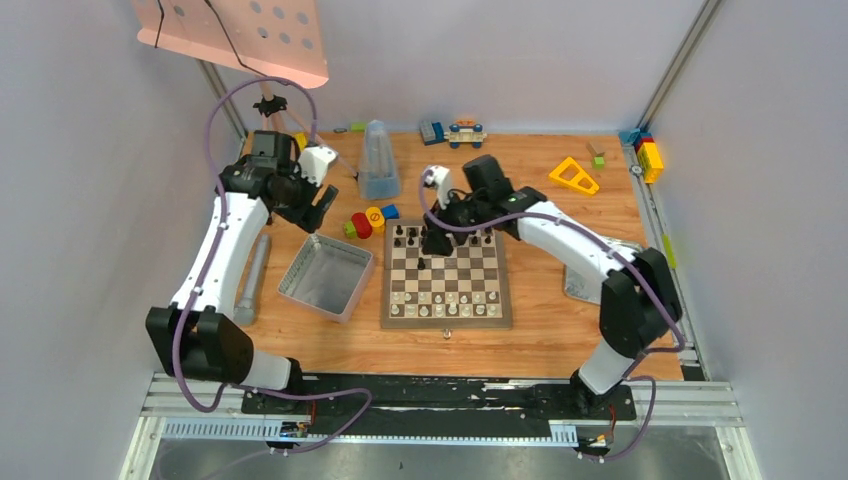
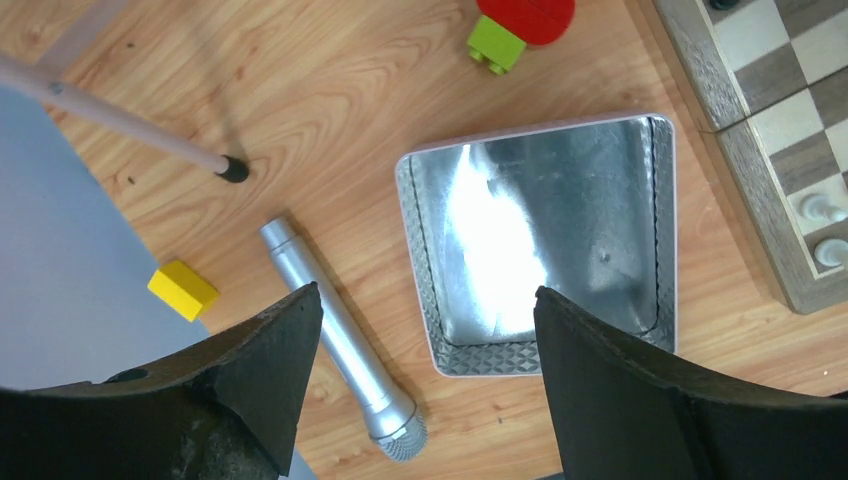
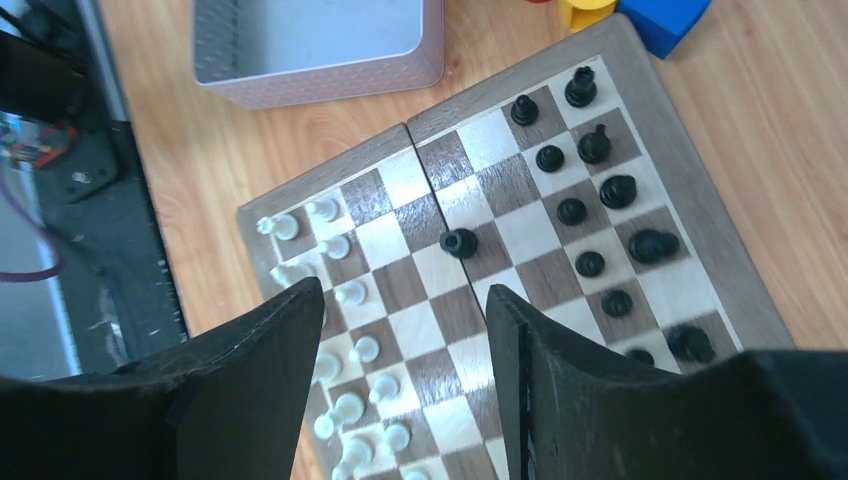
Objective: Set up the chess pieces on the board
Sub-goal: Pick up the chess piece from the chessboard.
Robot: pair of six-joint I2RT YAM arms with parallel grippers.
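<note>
The board lies at the middle of the bench. The white pieces are ranked along its 6 o'clock edge and the black pieces along its 12 o'clock edge, as the top camera sees it. One black pawn stands apart from its fellows, alone on a middle square. We judge it is the piece to deal with next.

The right arm reaches over the far half of the board. The right jaws stand apart with nothing between them. In the top view the stray pawn sits at about 7 o'clock from them, close by. In the right wrist view it shows just past the fingertips, at about 1 o'clock from the gap. It stands upright, long axis vertical, so a grasp from above should suit it.

The left arm hangs over the metal tray, well away at the board's 9 o'clock. The left jaws are spread wide and also empty. The right arm is plainly the nearer one.

A small pale thing shows just off the board's 6 o'clock edge. We cannot tell what it is.
</note>
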